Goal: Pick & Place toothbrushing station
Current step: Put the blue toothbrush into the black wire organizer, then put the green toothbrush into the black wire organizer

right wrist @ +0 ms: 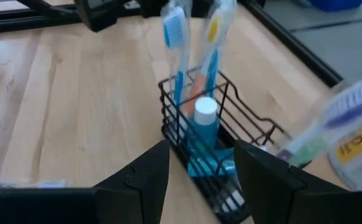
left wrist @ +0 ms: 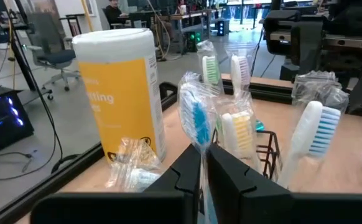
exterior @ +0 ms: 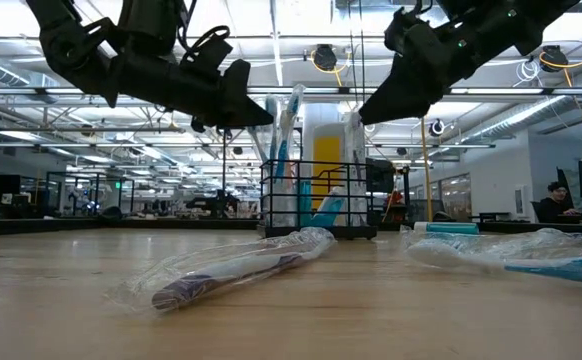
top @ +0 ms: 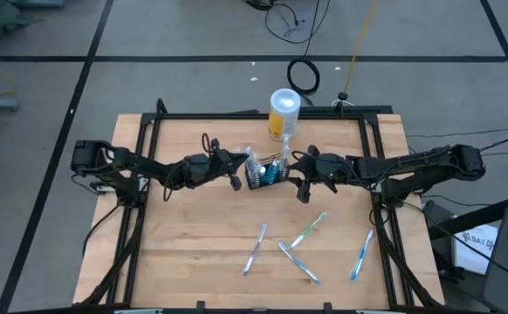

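Observation:
The black wire basket (top: 267,178) stands on the wooden table, with several toothbrushes and a toothpaste tube upright in it (right wrist: 204,118). My left gripper (left wrist: 203,171) is just left of the basket (top: 236,180), above the table (exterior: 256,115), shut on a plastic-wrapped toothbrush with blue bristles (left wrist: 197,121). My right gripper (right wrist: 199,180) is open and empty, raised just right of the basket (top: 301,187), its fingers pointing at it. My left gripper pinches the wrapped toothbrush's handle (left wrist: 204,154), below its head, between its two fingers. The toothbrush stands about upright, head up, rising above the fingers beside the basket's brushes. Its handle shows on below the fingers.
A white-and-yellow canister (top: 284,112) stands just behind the basket. Several wrapped toothbrushes lie on the near half of the table (top: 254,249) (top: 309,230) (top: 298,262) (top: 361,255). A black frame (top: 140,148) borders the table.

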Controlling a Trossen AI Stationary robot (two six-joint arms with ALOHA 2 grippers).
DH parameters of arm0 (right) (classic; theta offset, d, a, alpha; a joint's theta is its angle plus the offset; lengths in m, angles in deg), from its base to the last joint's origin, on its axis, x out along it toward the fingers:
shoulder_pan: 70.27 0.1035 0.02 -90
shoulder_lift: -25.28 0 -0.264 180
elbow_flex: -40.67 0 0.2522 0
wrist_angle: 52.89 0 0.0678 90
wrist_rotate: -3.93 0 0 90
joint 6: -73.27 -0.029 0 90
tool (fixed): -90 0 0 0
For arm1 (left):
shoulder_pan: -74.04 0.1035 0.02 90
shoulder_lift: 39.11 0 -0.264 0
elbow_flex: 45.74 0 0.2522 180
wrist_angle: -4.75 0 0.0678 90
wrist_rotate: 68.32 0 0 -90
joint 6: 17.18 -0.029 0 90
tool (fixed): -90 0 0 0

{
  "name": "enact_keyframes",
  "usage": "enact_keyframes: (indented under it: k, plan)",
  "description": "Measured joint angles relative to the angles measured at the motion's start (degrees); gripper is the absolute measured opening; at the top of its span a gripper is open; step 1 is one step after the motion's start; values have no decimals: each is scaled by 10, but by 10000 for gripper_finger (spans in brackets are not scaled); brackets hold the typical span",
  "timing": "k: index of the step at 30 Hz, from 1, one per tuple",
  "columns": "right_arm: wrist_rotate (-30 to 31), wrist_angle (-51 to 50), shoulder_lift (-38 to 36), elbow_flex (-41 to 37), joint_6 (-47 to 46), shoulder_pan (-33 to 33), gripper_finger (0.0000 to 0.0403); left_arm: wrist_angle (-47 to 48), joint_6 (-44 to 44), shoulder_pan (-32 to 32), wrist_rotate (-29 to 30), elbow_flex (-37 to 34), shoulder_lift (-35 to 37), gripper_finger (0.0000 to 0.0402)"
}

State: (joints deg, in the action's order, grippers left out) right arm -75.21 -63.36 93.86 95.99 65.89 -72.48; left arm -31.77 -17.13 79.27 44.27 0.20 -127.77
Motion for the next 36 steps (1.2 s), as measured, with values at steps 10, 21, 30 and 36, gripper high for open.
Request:
enact_keyframes:
  k: [10, 21, 30, 36]
  plan:
    - [-4, -12, 0, 0, -14, 0, 171, 0, 2, 0, 0, 0, 0, 101]
    - [-4, -9, 0, 0, -113, 1, 171, 23, -60, -46, 102, 0, 58, 174]
    - [-6, 77, 0, 0, -145, 61, 171, 64, -72, -112, 136, 1, 128, 175]
    - [-2, 179, 11, 0, -163, 138, 171, 68, -107, -133, 136, 1, 137, 175]
